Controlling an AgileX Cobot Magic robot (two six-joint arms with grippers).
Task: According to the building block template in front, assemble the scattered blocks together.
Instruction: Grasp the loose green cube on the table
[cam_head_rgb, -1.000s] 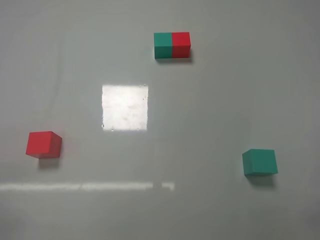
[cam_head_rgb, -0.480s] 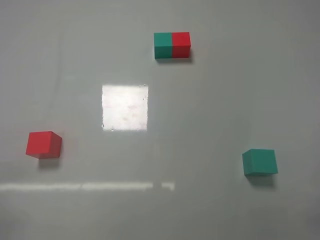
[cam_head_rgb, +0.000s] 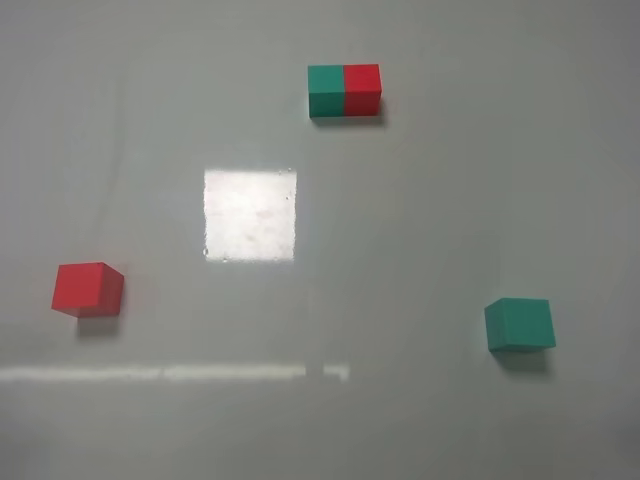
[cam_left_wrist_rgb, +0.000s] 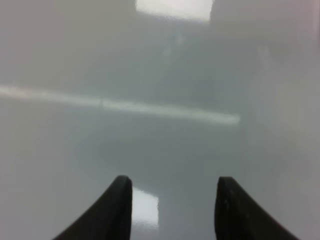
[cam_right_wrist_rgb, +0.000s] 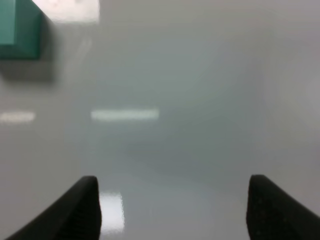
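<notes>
Building block template (cam_head_rgb: 344, 90) upper centre, red cube (cam_head_rgb: 88, 288) lower left, teal cube (cam_head_rgb: 519, 323) lower right (all well apart) on the surface (cam_head_rgb: 400, 230). Left fingers (cam_left_wrist_rgb: 120, 205) and right fingers (cam_right_wrist_rgb: 85, 205) stand spread.

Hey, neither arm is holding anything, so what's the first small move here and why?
Probably swing the right gripper toward the loose green cube and centre it between the open fingers: that cube sits only at the edge of the right wrist view, far from the red cube, while the template shows green and red joined.
</notes>
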